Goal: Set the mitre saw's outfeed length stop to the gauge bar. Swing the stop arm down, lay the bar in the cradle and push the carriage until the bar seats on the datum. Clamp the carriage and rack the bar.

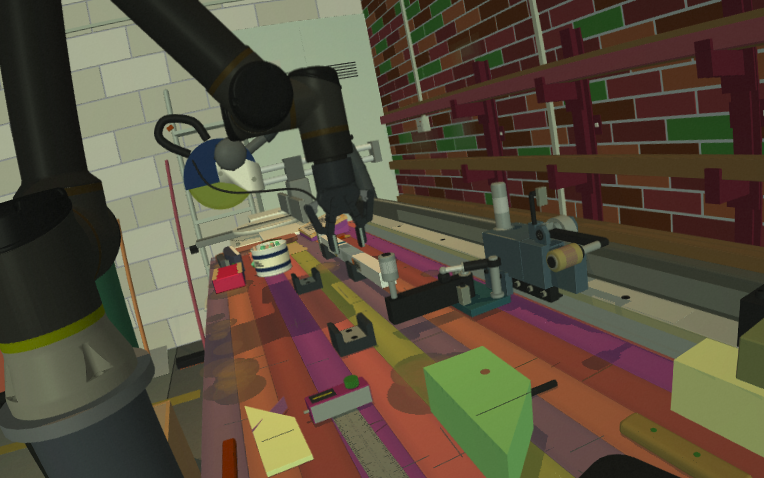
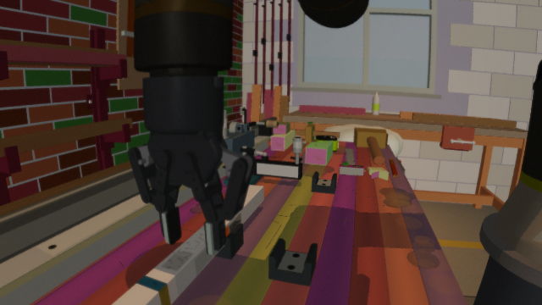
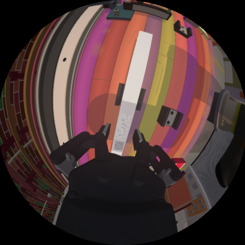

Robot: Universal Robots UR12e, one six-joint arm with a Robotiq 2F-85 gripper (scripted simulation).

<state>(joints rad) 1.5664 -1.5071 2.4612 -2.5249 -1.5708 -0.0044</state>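
Observation:
On the striped bench, the pale gauge bar point(image 3: 133, 88) lies lengthwise in a black cradle point(image 3: 130, 96) near the fence rail. My gripper point(image 3: 120, 135) hovers open just above the bar's near speckled end point(image 2: 186, 254) and holds nothing. Further along the bench the black stop arm point(image 1: 428, 299) lies down across the boards. It hangs from the grey carriage point(image 1: 527, 262) on the rail. A knurled knob point(image 1: 387, 266) stands beside the bar's far end. Two empty black rack saddles point(image 1: 352, 336) point(image 1: 307, 280) sit on the bench beside the bar.
A green block point(image 1: 482, 406) sits at the near end of the bench. Near it are a yellow wedge point(image 1: 276, 434), a small gauge with a green button point(image 1: 338, 397) and a steel rule. A striped cup point(image 1: 270, 256) and red box point(image 1: 228, 278) stand at the saw end.

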